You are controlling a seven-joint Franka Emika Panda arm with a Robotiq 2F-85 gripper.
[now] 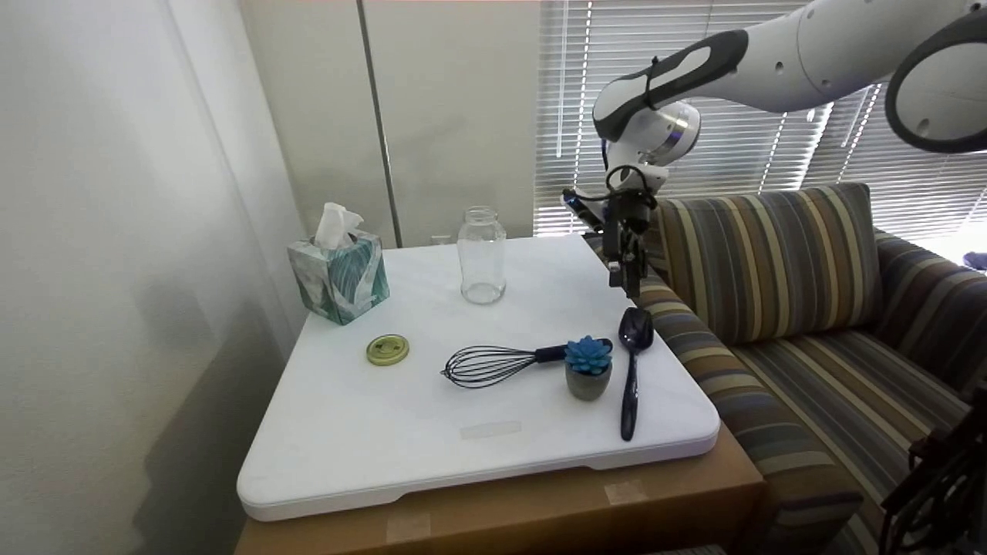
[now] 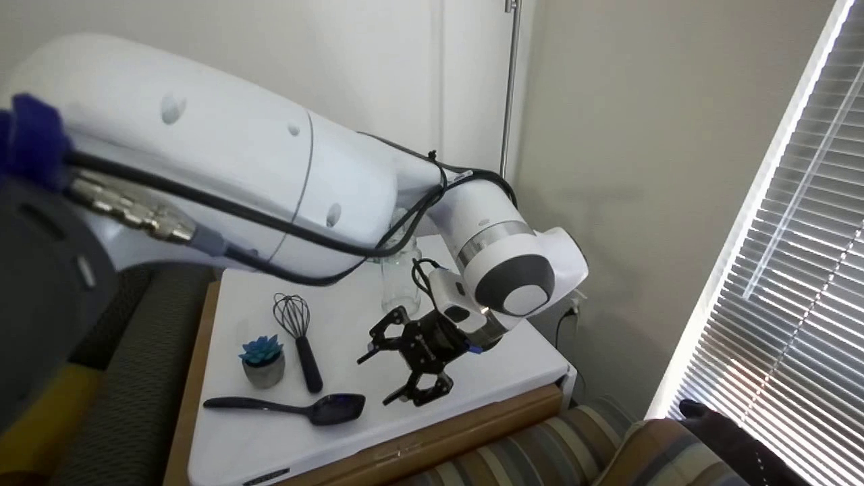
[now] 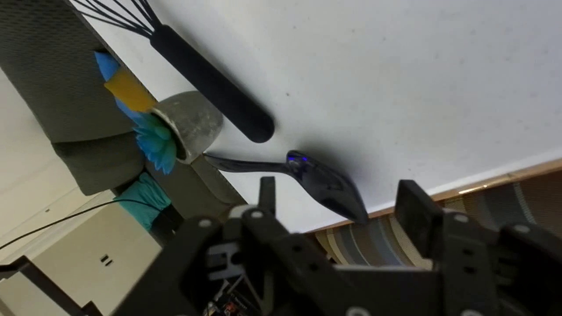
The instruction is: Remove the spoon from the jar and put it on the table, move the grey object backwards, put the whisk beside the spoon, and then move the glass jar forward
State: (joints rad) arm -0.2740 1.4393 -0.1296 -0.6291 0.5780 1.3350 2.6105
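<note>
Since my fingers [image 3: 417,219] stand wide apart with nothing between them, I judge that the spoon [image 1: 631,378] counts as placed and the step in hand is getting clear of it. Read as a clock in an exterior view, twelve at the far edge of the surface [image 1: 370,432], the fingers hang at two o'clock, by the tip of the spoon's bowl; the spoon lies flat along three to four. I'd rise straight up before any turn, because a sideways sweep could catch the bowl and swing the handle round. A little farther from me, the whisk [image 1: 544,354] lies from the centre out towards three, its handle end near the bowl, so I'd pass well above it. Next, towards four, the grey pot [image 1: 586,383] stands upright between the two handles, just beside each. Moving it backwards should follow: I'd descend from above and pinch its wall high, keeping off the blue leaves [image 1: 588,354] and out of those narrow gaps, where a finger could drag either utensil. Farthest, at twelve, the jar [image 1: 482,258] stands upright, the spoon already out; I'd leave it for last.
</note>
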